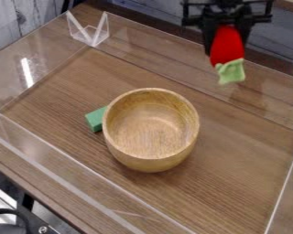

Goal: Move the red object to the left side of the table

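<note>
The red object (225, 46), a small red toy fruit with a light green leafy end hanging below it, is held in the air above the far right part of the table (234, 155). My gripper (223, 35) points straight down at the top of the view and is shut on the red object. The fruit hangs clear of the wood surface, and its leafy end tilts to the right.
A large wooden bowl (152, 128) stands in the middle of the table. A flat green piece (96, 118) lies against its left side. Clear acrylic walls (39, 64) border the table, with a clear stand (88, 29) at the far left corner.
</note>
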Tool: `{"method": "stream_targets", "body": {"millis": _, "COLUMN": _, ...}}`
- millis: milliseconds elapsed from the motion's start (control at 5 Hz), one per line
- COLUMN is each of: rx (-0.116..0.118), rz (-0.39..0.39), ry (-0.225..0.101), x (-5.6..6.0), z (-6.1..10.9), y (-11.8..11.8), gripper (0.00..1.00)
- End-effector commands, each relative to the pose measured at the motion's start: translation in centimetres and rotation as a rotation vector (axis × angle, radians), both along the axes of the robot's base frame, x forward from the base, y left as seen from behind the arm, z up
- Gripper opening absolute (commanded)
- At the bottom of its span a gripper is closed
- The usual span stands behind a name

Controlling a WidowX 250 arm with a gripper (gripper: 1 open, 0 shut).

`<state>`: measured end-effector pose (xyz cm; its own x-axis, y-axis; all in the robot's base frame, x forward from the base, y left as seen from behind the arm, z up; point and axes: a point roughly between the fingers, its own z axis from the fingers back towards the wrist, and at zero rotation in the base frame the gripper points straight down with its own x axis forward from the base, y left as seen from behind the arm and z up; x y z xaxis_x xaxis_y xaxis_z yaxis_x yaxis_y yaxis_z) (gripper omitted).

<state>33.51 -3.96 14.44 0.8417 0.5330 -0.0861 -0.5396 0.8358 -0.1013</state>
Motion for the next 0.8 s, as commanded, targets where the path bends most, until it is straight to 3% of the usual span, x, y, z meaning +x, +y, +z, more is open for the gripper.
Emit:
{"method": "stream_targets", "body": {"millis": 0, "rx": -0.007, "rz": 0.010, "ry": -0.067, "x": 0.1, "z": 2.1, "y": 0.6, "gripper": 0.00}}
{"method": "stream_targets", "body": {"millis": 600, "rx": -0.004, "rz": 0.123, "ry": -0.064, "x": 0.0, "z": 1.3, "y": 2.8, "gripper": 0.00}}
